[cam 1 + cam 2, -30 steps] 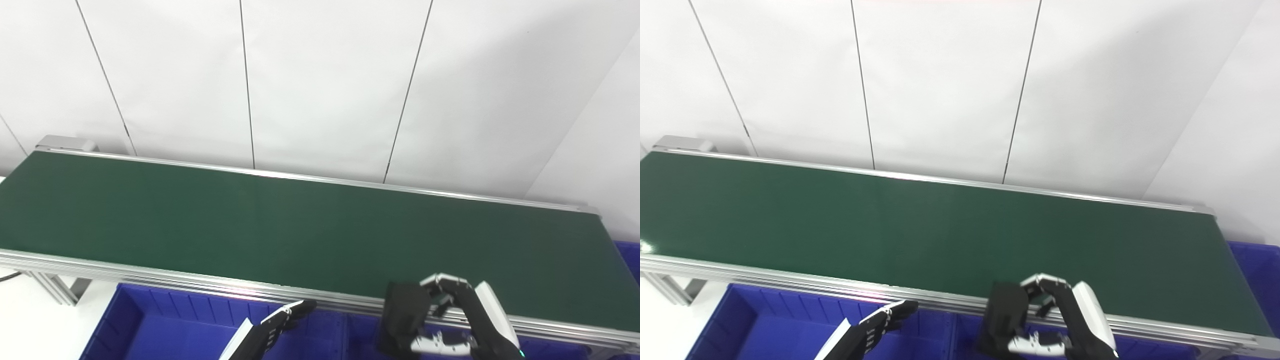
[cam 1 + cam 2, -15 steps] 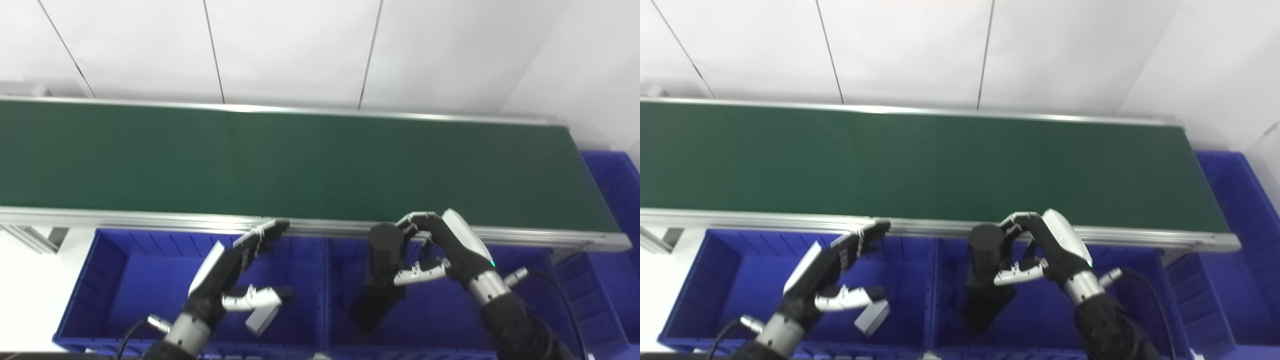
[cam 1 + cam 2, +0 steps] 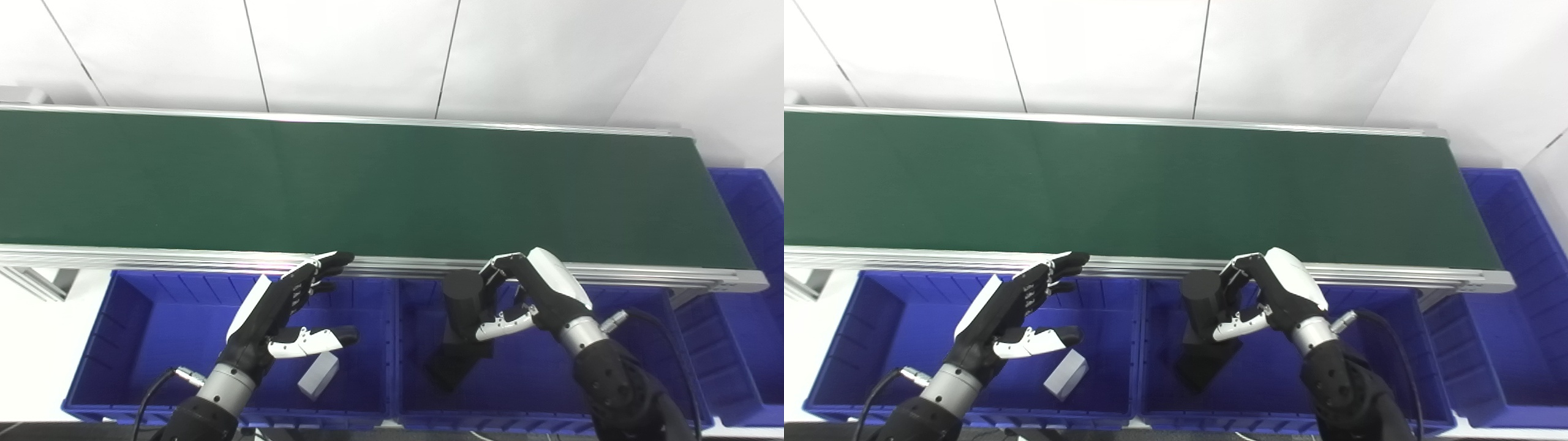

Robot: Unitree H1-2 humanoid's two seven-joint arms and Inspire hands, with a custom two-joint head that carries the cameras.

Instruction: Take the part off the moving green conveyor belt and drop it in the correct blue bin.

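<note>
My right hand [image 3: 531, 293] is shut on a black cylindrical part [image 3: 463, 304], held upright over the middle blue bin [image 3: 652, 343], just in front of the green conveyor belt [image 3: 367, 184]. A flat black piece [image 3: 458, 361] lies on that bin's floor below the part. My left hand [image 3: 283, 310] hovers open over the left blue bin [image 3: 141, 324], palm to the right, holding nothing. A small grey block [image 3: 318, 375] lies in the left bin under that hand. Nothing rides on the belt.
The belt's aluminium front rail [image 3: 184, 262] runs above the bins' far edges. A third blue bin [image 3: 750, 208] stands past the belt's right end. White wall panels rise behind the belt. A grey frame leg [image 3: 37, 283] shows at the far left.
The camera has tilted down, bringing the bins into view. My right hand has carried the black part from the belt's front edge to above the middle bin. The left hand stays open.
</note>
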